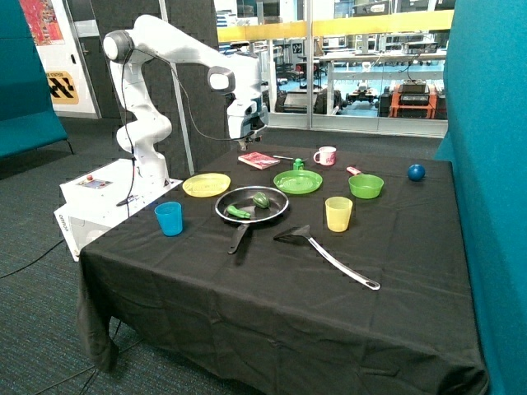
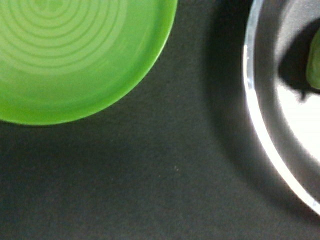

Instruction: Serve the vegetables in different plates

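Both vegetables lie in the black frying pan (image 1: 272, 216): a round dark green one (image 1: 261, 200) and a longer, brighter green one (image 1: 239, 212). The yellow plate (image 1: 206, 184) and the bright green plate (image 1: 298, 182) sit bare just behind the pan, one to each side. My gripper (image 1: 247, 141) hangs well above the table, behind the pan and over the gap between the two plates, holding nothing that I can see. The wrist view shows part of the green plate (image 2: 75, 55), the pan's rim (image 2: 257, 125) and the edge of one vegetable (image 2: 314, 65).
A blue cup (image 1: 169, 219) and a yellow cup (image 1: 338, 214) flank the pan. A spatula (image 1: 329, 255) lies in front. Behind are a green bowl (image 1: 366, 186), pink mug (image 1: 326, 155), small green item (image 1: 298, 164), red booklet (image 1: 258, 160) and blue ball (image 1: 416, 172).
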`<control>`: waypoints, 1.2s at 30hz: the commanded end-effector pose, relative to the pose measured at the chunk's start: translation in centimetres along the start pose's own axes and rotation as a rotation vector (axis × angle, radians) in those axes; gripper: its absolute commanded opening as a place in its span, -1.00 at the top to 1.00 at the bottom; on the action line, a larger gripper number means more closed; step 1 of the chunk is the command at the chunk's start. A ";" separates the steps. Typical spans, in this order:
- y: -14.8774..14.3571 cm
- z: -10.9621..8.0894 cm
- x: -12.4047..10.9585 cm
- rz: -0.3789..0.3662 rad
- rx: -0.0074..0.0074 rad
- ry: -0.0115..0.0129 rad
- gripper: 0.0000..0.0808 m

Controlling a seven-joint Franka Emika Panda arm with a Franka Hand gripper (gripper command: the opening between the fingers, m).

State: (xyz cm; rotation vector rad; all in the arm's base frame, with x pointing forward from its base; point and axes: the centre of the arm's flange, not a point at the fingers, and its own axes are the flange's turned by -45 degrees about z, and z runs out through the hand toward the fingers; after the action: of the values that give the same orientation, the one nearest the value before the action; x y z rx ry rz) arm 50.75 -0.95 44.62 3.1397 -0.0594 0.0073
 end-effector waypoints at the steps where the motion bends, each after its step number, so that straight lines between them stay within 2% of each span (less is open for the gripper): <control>1: 1.1 0.3 1.0 0.022 0.0012 -0.0047 -0.11; 12: 3.0 1.2 1.6 0.047 0.0012 -0.0047 -0.14; 17: 3.8 2.0 1.8 0.059 0.0011 -0.0047 -0.23; 24: 4.6 3.4 2.2 0.046 0.0012 -0.0047 -0.53; 36: 5.7 5.6 2.8 0.034 0.0012 -0.0047 -0.84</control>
State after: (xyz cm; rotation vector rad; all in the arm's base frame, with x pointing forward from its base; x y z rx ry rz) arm 53.06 -5.70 40.68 3.1375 -0.1191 -0.0062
